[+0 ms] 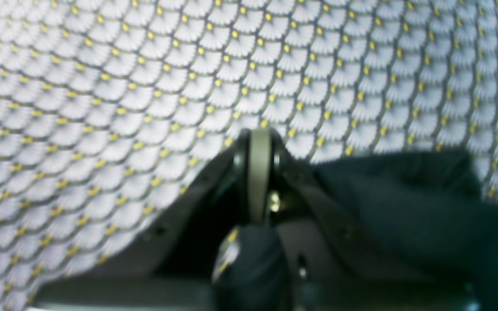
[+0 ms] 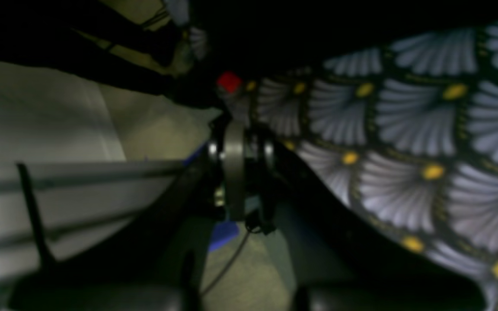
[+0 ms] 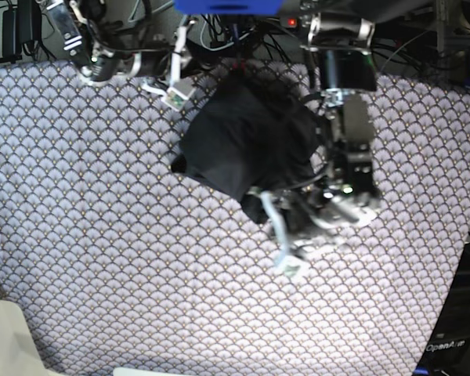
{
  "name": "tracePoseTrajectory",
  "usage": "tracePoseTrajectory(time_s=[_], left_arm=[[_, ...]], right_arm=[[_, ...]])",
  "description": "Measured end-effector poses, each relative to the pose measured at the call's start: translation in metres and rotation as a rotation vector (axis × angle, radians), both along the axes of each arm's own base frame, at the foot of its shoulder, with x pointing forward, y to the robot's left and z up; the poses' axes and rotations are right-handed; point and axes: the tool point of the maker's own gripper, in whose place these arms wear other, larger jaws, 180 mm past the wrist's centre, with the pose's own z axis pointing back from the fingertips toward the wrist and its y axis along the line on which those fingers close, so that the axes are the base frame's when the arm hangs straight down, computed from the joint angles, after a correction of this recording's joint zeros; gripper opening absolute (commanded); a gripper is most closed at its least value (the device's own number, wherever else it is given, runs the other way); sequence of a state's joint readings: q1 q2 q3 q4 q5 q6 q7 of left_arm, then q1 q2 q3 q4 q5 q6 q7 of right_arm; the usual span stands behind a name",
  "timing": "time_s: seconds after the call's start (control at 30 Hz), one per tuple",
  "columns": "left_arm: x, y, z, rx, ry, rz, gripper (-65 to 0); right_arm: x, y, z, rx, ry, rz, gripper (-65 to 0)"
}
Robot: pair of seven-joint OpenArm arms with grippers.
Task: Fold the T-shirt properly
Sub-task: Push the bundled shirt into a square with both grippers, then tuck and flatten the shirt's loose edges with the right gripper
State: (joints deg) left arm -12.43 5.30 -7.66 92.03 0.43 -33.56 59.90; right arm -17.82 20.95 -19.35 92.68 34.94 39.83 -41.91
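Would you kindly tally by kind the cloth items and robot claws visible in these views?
T-shirt: 1
Tablecloth: 1
Claws: 2, the left claw and the right claw
Total: 4

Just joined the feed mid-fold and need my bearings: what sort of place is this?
Probably a lab or workshop robot bench, not a home. A fan-patterned tablecloth covers the table, bundled cables and electronics crowd its far edge, and two robot arms work on the T-shirt.
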Motion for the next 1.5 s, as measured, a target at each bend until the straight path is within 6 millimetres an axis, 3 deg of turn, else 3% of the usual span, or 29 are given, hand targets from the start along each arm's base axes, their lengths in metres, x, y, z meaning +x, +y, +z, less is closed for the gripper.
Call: tracePoseTrajectory(time_s=[0.07, 0.13, 0.2, 0.3, 0.37, 0.53, 0.63, 0.8, 0.9, 1.0, 1.27, 1.5], left_arm=[[-0.015, 0.036, -0.009, 0.063, 0.03, 0.056, -65.0], [-0.046, 0.073, -0.027, 0.128, 0.093, 0.124, -65.0], [-0.083, 0.09, -0.048, 0.157, 0.161, 0.155, -65.0], [-0.128, 0.091, -0.068, 0.144, 0.241, 0.165, -65.0], [-0.146, 0.085, -0.077, 0.13, 0.266, 0.154, -65.0], [-0.17, 0.057, -0.089, 0.035, 0.286, 0.151, -65.0], [-0.18, 0.059, -0.095, 0.046, 0.312, 0.161, -65.0], [-0.177, 0.053, -0.098, 0.01, 0.318, 0.181, -65.0], [-0.167, 0.046, -0.101, -0.009, 0.321, 0.182, -65.0], [-0.153, 0.038, -0.103, -0.048, 0.313, 0.178, -65.0], [-0.114, 0.021, -0.106, -0.109, 0.304, 0.167, -65.0], [-0.093, 0.02, -0.098, -0.091, 0.291, 0.153, -65.0]], right_arm=[[0.007, -0.014, 0.0, -0.022, -0.014, -0.019, -61.3], [0.017, -0.03, 0.0, -0.047, -0.034, -0.05, -61.3], [0.026, -0.047, 0.0, -0.082, -0.05, -0.068, -61.3], [0.046, -0.074, 0.003, -0.161, -0.098, -0.057, -61.5], [0.069, -0.092, 0.008, -0.226, -0.145, -0.051, -61.6], [0.112, -0.109, 0.029, -0.263, -0.249, -0.059, -61.7], [0.125, -0.107, 0.036, -0.266, -0.268, -0.054, -61.7], [0.16, -0.112, 0.045, -0.293, -0.297, -0.084, -61.7], [0.161, -0.1, 0.042, -0.263, -0.287, -0.086, -61.7], [0.157, -0.1, 0.037, -0.282, -0.272, -0.069, -61.7], [0.13, -0.044, 0.025, -0.184, -0.229, 0.018, -61.7], [0.093, -0.03, 0.013, -0.139, -0.166, 0.02, -61.6]])
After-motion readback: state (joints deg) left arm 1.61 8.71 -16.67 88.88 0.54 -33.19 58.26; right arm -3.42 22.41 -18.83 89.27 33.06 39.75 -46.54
